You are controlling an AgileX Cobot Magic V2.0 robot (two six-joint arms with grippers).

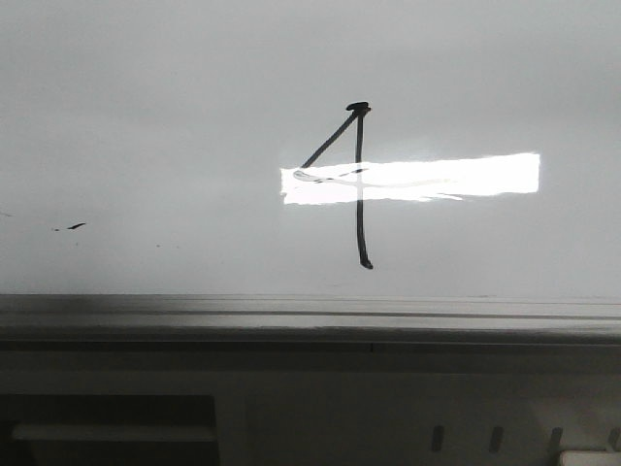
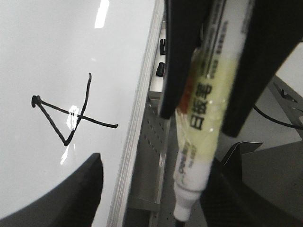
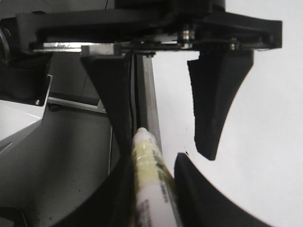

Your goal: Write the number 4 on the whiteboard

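The whiteboard (image 1: 146, 116) fills the front view, with the black number 4 (image 1: 360, 223) crossing a bright light reflection; no gripper shows there. The 4 also shows in the left wrist view (image 2: 85, 117) on the whiteboard (image 2: 47, 56). My right gripper (image 3: 154, 161) is shut on a white and yellow marker (image 3: 154, 198), just off the whiteboard (image 3: 265, 142) beside its rail. My left gripper (image 2: 156, 189) is open, its jaws wide apart on either side of the marker's tip (image 2: 182, 215). The marker (image 2: 203, 109) sits clamped in the right gripper (image 2: 199, 123). The left gripper (image 3: 165, 153) faces the right one.
A grey metal rail (image 1: 310, 316) runs along the board's near edge and shows beside the marker (image 2: 142, 109). Small black smudges (image 1: 76, 226) mark the board's left part. Perforated metal framing (image 2: 156, 142) and grey housing (image 3: 61, 156) lie beyond the rail.
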